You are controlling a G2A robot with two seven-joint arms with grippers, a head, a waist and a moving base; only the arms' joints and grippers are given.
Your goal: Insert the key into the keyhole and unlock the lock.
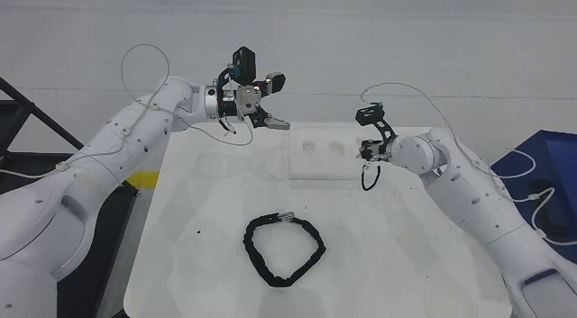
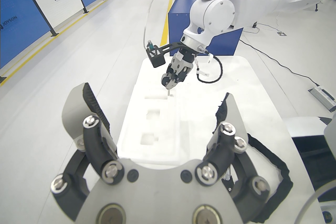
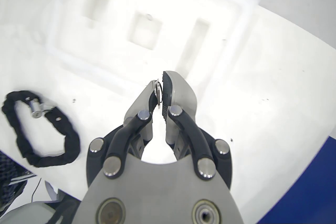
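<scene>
The right wrist view alone gives the grip: the right gripper has its fingers drawn narrow, pads pinching the flat metal head of the key. The left wrist view adds the other end of it, the thin blade sticking straight down out of that gripper over the long slot at the far end of the white foam tray. Whether the tip touches the foam cannot be told.

The top view shows the black chain lock as a closed loop on the table, on the robot's side of the tray and apart from it, its metal cylinder at the side of the loop nearest the tray.

The right arm is bent at the elbow, its wrist turned down so that the gripper points down at a slant over the tray's right end. The left gripper is raised off the tray's left end and aimed along the tray's length, fingers spread wide with nothing between them.
</scene>
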